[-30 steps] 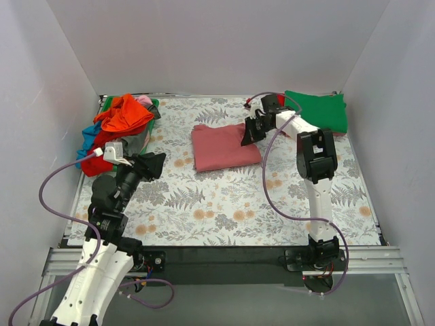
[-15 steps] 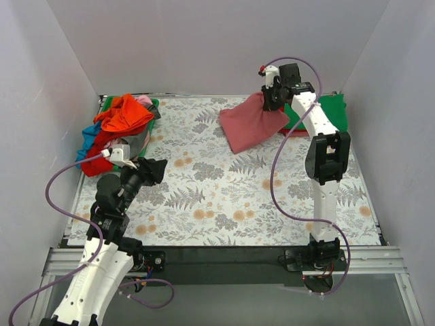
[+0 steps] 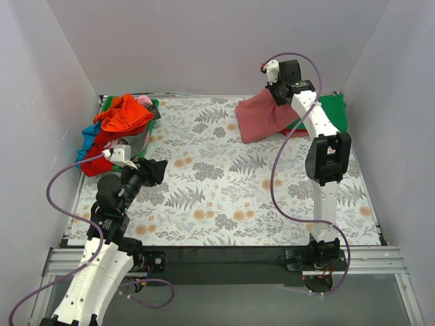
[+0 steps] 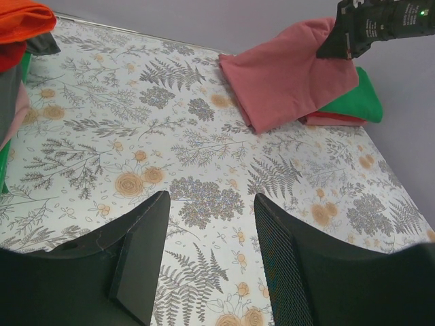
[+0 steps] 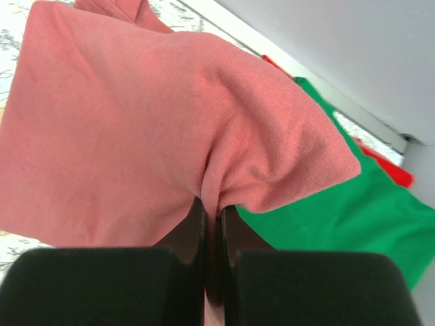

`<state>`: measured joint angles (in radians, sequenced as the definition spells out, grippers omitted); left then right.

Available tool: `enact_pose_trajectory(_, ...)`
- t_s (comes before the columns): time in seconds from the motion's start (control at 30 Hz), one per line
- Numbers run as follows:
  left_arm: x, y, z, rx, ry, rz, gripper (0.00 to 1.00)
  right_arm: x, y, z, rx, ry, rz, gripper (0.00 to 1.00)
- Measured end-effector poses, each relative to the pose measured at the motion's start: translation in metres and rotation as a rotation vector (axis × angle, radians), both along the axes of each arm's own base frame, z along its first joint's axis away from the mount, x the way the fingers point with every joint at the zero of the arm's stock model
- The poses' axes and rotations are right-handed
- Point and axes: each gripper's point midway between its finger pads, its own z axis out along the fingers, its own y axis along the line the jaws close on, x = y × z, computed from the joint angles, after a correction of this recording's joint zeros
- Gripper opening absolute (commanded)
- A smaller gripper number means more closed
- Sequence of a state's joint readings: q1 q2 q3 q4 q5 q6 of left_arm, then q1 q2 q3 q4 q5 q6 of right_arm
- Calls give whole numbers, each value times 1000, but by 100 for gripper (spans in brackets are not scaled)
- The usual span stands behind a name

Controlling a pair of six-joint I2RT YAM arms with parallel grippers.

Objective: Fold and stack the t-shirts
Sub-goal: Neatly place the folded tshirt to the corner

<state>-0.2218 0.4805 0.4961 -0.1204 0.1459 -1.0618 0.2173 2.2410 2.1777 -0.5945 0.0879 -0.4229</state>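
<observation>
The folded dusty-rose t-shirt [image 3: 262,119] hangs at the far right, partly over the folded green t-shirt [image 3: 334,112], pinched tight in the right jaws. The left jaws stand apart above the tabletop [image 3: 224,197], near left.

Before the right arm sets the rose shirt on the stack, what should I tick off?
1. Right gripper clamped on the rose shirt: ok.
2. Rose shirt's fold intact: cannot tell, it hangs bunched from the pinch.
3. Green shirt lying flat to receive it: ok.
4. Rose shirt centred over the green shirt: not ok, most of it hangs beside it.
5. Left gripper open and well away from the stack: ok.
</observation>
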Motion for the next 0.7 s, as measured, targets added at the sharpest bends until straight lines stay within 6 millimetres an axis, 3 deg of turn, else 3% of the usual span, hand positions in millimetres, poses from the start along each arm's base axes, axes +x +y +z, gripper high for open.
enact_pose_trajectory(0.43,0,0,-5,2,9,0,52,0,-20,77,-71,-180,-38,1)
enact_pose_trajectory(0.7,0,0,-5,5,9,-1,52,0,-55,98,-93,-219,-100,1)
